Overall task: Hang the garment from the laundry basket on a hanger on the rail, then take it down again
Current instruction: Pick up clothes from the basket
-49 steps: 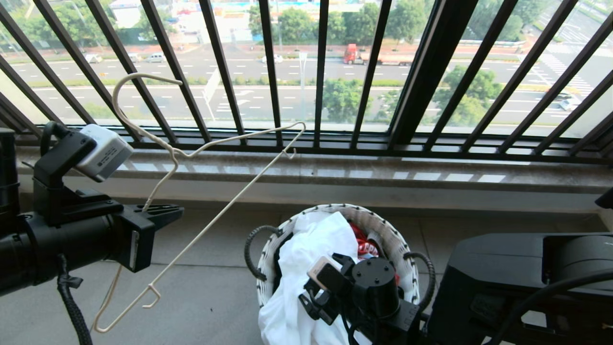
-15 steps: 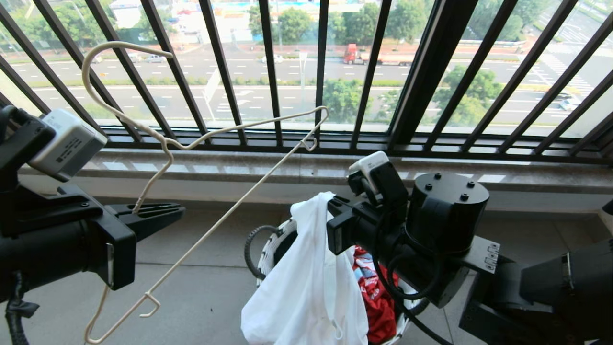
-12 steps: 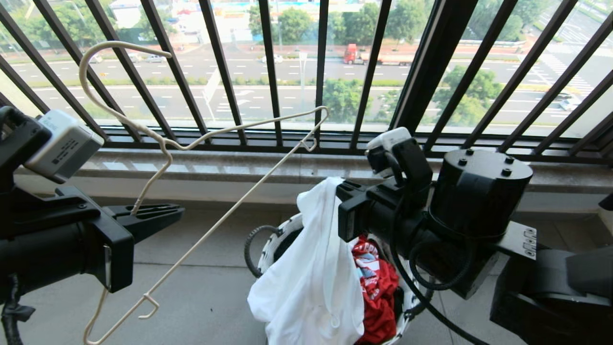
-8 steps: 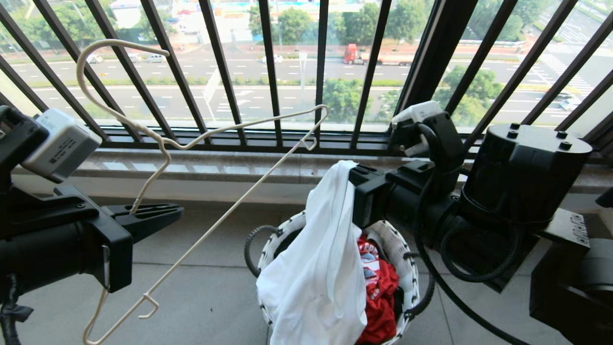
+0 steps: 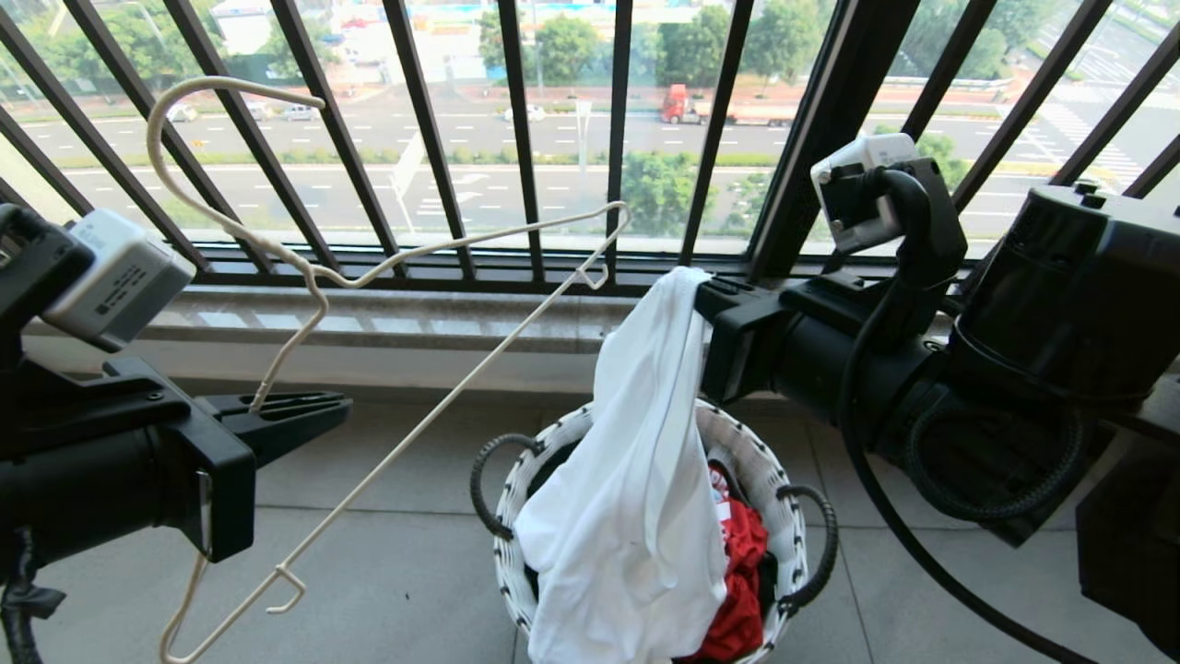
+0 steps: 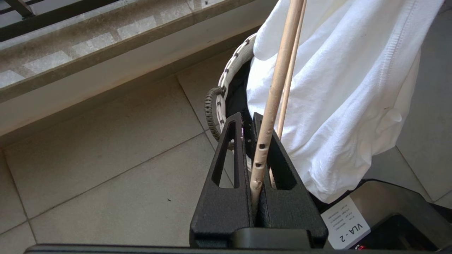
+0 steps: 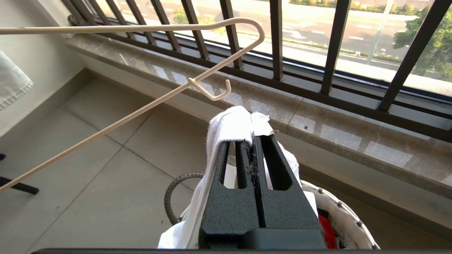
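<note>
My right gripper [image 5: 705, 290] is shut on a bunched fold of the white garment [image 5: 636, 480], held up above the laundry basket [image 5: 509, 563]. The cloth hangs down in a long drape, its lower end still over the basket. In the right wrist view the fabric [image 7: 229, 123] bulges over the closed fingertips of the right gripper [image 7: 252, 139]. My left gripper [image 5: 341, 406] is shut on the thin cream hanger [image 5: 433, 410], held tilted at the left, apart from the garment. In the left wrist view the hanger's wire [image 6: 275, 95] runs between that gripper's closed fingers. The rail is out of view.
A red garment [image 5: 742, 572] lies in the basket beside the white one. Black window bars [image 5: 521, 138] and a stone sill [image 5: 415, 323] stand close behind. A pale denim piece [image 7: 10, 86] hangs at the far side. Tiled floor [image 5: 387, 572] surrounds the basket.
My right gripper has risen and swung right toward the window, drawing the white garment higher out of the basket. The left arm and hanger rose slightly early on, then stayed still.
</note>
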Available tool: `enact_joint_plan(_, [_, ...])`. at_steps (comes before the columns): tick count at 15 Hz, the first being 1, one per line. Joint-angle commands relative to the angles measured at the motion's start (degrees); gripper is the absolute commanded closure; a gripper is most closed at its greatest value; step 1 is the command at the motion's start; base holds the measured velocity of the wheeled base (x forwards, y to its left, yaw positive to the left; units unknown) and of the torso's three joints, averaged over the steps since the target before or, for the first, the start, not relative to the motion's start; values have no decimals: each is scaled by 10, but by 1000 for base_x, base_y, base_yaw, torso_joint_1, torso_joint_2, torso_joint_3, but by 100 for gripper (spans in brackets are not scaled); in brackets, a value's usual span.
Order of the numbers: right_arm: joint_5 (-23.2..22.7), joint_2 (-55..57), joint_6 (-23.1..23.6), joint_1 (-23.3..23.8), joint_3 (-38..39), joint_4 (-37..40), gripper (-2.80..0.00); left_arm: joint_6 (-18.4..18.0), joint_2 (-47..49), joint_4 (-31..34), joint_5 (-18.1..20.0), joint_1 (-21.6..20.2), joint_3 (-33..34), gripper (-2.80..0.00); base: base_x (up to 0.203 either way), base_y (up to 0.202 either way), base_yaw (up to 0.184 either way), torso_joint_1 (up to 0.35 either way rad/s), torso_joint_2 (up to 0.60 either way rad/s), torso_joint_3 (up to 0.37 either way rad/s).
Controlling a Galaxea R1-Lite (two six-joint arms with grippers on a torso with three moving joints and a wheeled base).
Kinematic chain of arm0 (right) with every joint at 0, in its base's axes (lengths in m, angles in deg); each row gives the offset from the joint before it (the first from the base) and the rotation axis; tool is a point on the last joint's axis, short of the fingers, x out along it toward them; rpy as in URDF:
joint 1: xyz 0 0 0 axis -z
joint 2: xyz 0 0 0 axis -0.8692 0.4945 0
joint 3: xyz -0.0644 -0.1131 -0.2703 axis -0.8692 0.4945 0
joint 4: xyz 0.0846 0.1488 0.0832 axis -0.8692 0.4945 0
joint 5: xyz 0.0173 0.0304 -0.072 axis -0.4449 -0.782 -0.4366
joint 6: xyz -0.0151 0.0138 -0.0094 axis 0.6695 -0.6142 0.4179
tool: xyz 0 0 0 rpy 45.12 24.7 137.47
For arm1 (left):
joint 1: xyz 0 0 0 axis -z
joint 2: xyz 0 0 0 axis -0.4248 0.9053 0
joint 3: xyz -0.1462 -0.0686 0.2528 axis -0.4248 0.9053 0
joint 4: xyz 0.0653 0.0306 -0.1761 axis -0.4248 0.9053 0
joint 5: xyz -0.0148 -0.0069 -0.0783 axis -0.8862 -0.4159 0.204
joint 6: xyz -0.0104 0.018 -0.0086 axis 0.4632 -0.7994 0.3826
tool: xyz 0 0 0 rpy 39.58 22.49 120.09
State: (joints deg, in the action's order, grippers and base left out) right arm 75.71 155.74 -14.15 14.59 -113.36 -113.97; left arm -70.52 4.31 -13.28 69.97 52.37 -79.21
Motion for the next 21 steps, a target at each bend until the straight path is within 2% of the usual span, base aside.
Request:
enact_joint_plan(1, [1,-2,0,0,-1,-2,0,1,-6,-1,0,0,0,0,0,0,0,0,0,0])
enact_joint_plan(5, [1,2,0,1,-1,-2,0,1,-19,-3,0,0,-2,0,0,0,0,2,1,96])
enact_joint_plan(9, [1,13,0,9,-2,-3,0,1,-24,-54,-1,-1,11,0,0,0,0,1,2,194])
enact_joint_plan(17, [1,70,-1,39,-14,-46,0,0,-42,-55,-1,0,7,0,0,0,0,2,3,203])
enact_joint_plan(21, [9,72,-23,44,-27,-44,0,0,-42,-55,-2,0,8,0,0,0,0,-1,1,206])
